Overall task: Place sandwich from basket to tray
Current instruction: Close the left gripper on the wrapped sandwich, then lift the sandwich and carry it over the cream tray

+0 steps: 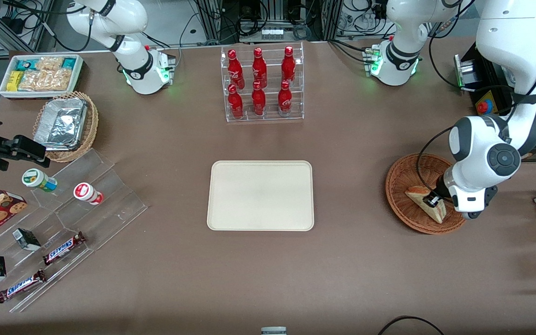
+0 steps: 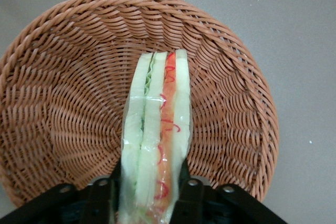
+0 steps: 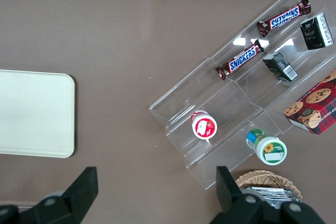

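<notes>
The left arm's tool (image 2: 149, 195) is over the reddish-brown wicker basket (image 1: 400, 179), its two black fingers (image 2: 190, 195) clenched on the sandwich (image 2: 157, 129), one pressed against each bread face. The sandwich is a clear-wrapped wedge standing on edge (pale bread outside, green and red-orange filling between), and the wrist view shows its layered edge running from the fingers out across the basket's woven wall (image 2: 68, 77). From the front, the wedge (image 1: 428, 203) lies over the part of the basket nearer the camera, with the arm's white wrist just beside and above it. The basket rests on the brown tabletop (image 1: 365, 270) toward the working arm's end. The cream-beige tray (image 1: 261, 195) lies flat at the middle of the tabletop, well apart from the basket, and nearer the camera than the clear rack of red bottles (image 1: 262, 83).
</notes>
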`<state>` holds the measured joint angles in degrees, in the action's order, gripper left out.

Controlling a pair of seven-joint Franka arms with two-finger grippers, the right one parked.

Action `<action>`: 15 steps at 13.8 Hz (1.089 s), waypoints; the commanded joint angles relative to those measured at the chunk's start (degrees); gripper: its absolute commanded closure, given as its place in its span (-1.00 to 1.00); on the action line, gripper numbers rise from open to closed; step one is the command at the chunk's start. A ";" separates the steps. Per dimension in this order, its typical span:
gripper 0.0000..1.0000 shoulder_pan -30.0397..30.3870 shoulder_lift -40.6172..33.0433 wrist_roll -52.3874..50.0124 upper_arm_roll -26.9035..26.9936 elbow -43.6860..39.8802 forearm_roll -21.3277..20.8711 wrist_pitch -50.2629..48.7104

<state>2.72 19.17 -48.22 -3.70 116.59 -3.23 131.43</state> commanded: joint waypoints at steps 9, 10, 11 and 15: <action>0.94 -9.55 -8.26 0.93 -0.70 -9.52 -0.73 -23.04; 0.94 -12.19 -8.27 0.84 -0.70 -11.19 -0.47 -24.89; 0.94 -14.30 -8.09 0.76 -0.70 -12.95 -0.20 -26.56; 0.87 -23.09 -7.74 0.85 -0.61 -15.60 -0.90 -28.60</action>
<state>-16.73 10.99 -47.17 -5.20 102.78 -3.34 104.42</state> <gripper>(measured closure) 0.850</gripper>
